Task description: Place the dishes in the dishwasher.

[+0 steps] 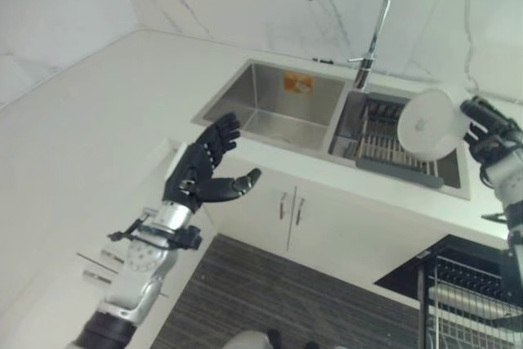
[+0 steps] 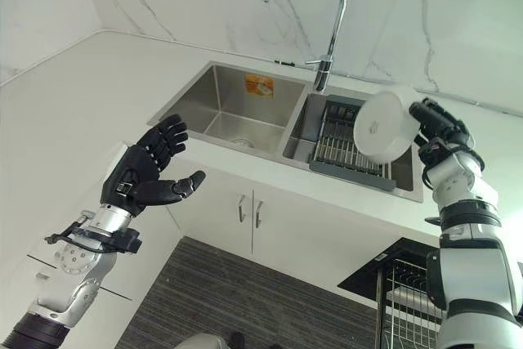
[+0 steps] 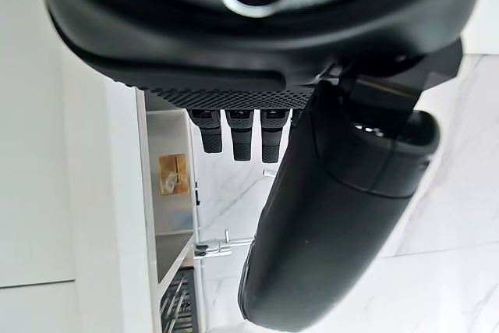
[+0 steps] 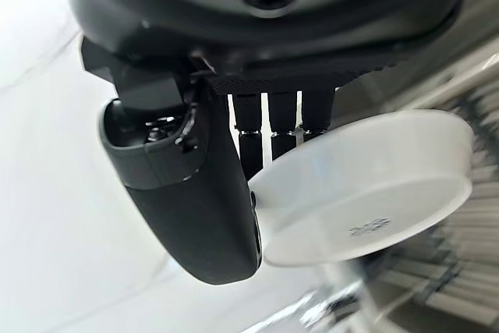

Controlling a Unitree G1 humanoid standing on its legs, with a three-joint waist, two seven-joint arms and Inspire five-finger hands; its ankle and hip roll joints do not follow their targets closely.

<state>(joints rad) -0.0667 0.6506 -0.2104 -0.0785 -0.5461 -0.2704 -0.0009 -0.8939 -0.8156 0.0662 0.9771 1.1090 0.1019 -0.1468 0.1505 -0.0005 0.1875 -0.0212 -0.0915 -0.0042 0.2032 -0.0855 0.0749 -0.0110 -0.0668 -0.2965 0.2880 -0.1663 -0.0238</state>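
Left hand point(image 1: 203, 171): I see fingers spread, holding nothing, near the white table point(image 1: 98, 112).
Sink point(image 1: 282, 104): steel double basin, rack on right.
Right hand point(image 2: 437, 130): clamped on white bowl point(image 2: 384, 124) above the rack.
Dishwasher point(image 1: 470, 296): open, near right.

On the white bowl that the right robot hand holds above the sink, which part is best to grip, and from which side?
The rim, probably, as now: the right robot hand pinches the white bowl's edge, thumb on one face and fingers on the other, coming from the bowl's right. The bowl is tilted on edge with its flat base towards the camera, so the thin rim offers the easiest hold.
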